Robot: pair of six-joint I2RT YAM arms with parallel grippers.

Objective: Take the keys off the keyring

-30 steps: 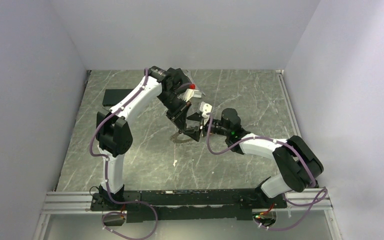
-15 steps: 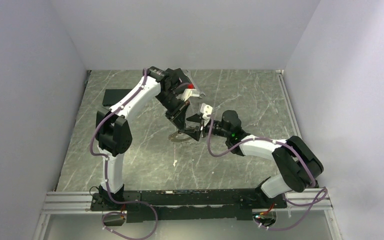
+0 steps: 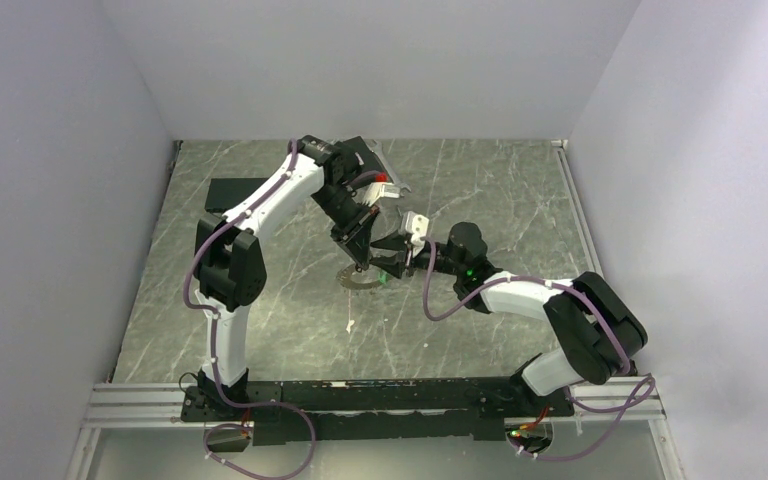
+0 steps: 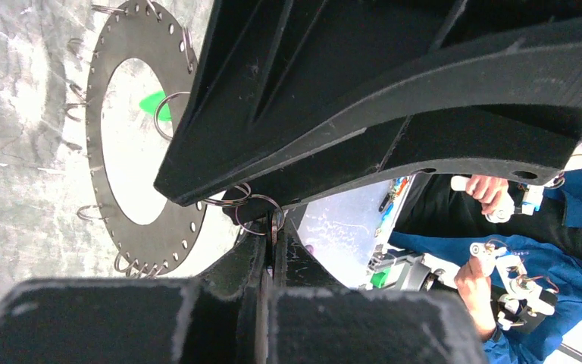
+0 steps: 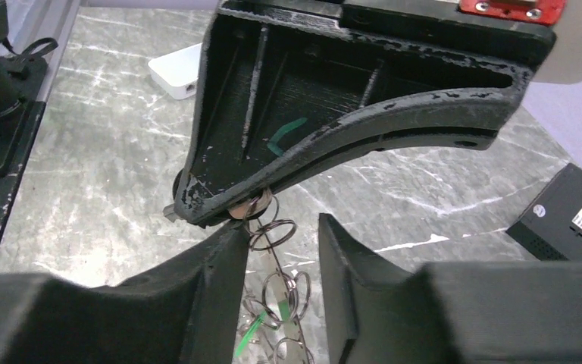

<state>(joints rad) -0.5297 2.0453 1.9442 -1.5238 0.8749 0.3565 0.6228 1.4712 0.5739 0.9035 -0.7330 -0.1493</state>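
1. Two things sit on the left side: a flat black box [image 3: 235,190] at the far left of the table [image 3: 290,310], which has a grey marbled top with pale veins, and your left arm reaching in towards the middle.
2. Your left gripper [image 4: 267,241] is clamped tight, its pads pressed together on the upper rim of the keyring [image 4: 97,144]. I can't tell whether the pinch also catches one of the small loops there.
3. The keyring is mid-table between the two grippers, raised by that rim with its lower edge well above the tabletop. It is a thin, flat, dull grey hoop punched with small holes all round, and a bright green tag [image 4: 154,105] shows inside it.
4. The keys [image 5: 273,222] fringe the rim like teeth. In the wrist views they read as small springy wire loops threaded through the holes, shiny and slippery-looking.
5. Your right gripper [image 5: 280,227] comes in from the right. Its jaws stand apart, one on each side of a loop just below the left pinch, and they grip nothing.
6. By my reading, you are at the step of picking one key while the left arm steadies the hoop, and none looks freed yet.
7. Next, close the right pads squarely on a single loop, then work it round and out through its hole. The wire is thin and its neighbours are crowded, so a sideways bite may snag two.
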